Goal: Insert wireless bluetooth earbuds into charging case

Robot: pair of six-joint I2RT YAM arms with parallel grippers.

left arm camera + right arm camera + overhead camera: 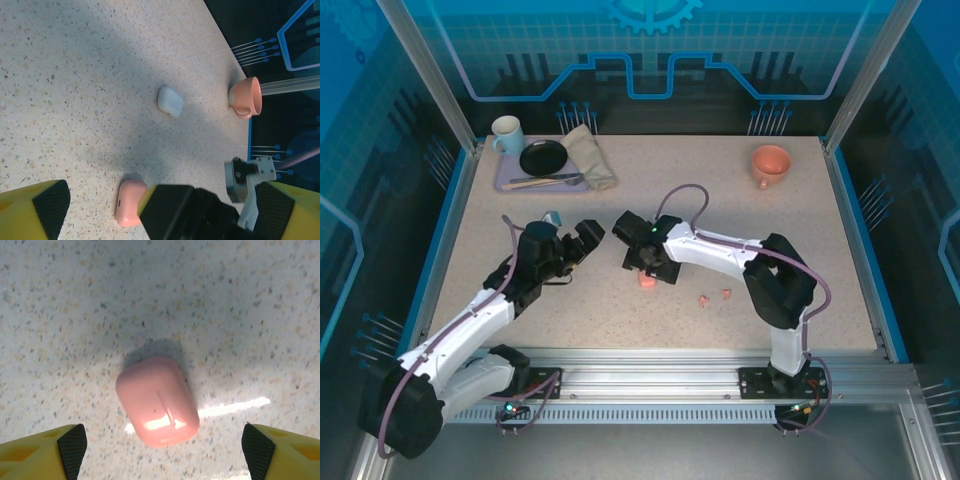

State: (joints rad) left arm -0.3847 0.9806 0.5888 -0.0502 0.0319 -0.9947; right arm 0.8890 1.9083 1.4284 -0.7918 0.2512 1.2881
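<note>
A closed salmon-pink charging case (157,400) lies flat on the speckled table (760,230). My right gripper (165,455) hovers over it, open, with its yellow black-padded fingers wide on either side and not touching it. From above, the case (646,281) sits just in front of the right gripper (642,262). Two salmon-pink earbuds (704,299) (726,294) lie loose on the table to its right. My left gripper (588,243) is open and empty, pointing at the right gripper from the left. A closed white case (170,101) lies farther back on the table.
A purple tray (504,180) at the back left holds a mug (506,131), a black dish (542,157), utensils and a folded cloth (590,155). An orange cup (770,163) stands at the back right. Metal frame posts flank the table's edges.
</note>
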